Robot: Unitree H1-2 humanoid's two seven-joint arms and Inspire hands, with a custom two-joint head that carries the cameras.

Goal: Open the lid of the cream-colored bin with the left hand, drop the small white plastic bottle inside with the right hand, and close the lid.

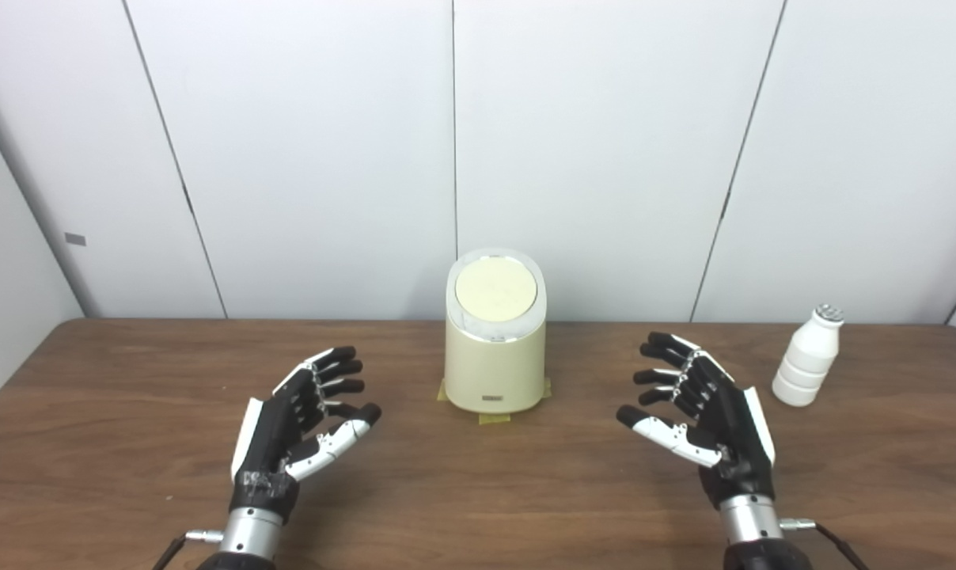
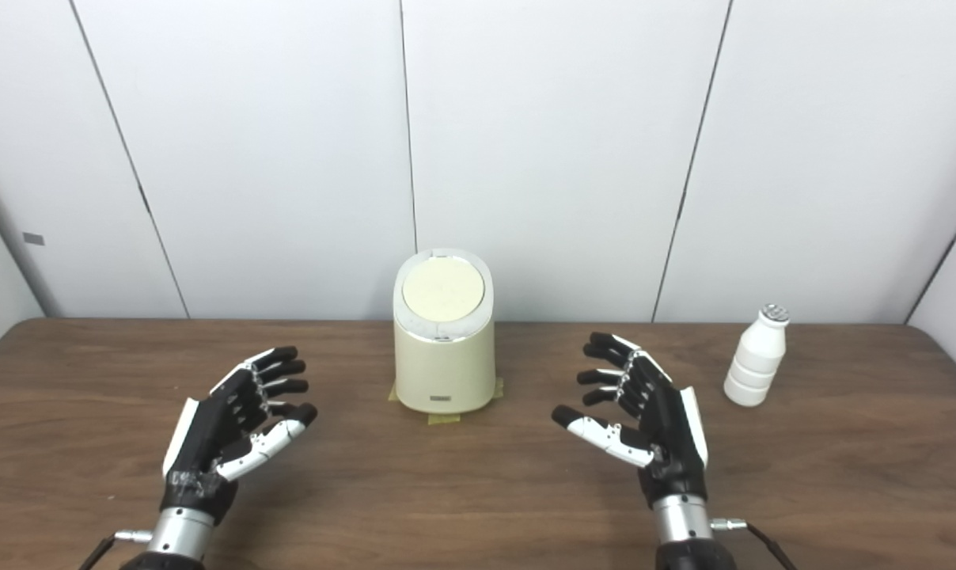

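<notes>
Task unstarted: cream-colored bin (image 1: 495, 347) at table centre, far side, its round lid (image 1: 496, 291) down; small white plastic bottle (image 1: 807, 357) upright at far right, untouched; left hand (image 1: 300, 423) and right hand (image 1: 703, 416) near, fingers spread, holding nothing; opening, dropping, closing all remain.

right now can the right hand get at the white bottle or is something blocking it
Probably yes. The right hand is open and holds nothing, and the white bottle stands upright just to its outer side on the table, with only bare wood between them. The bin sits on the opposite side.
</notes>
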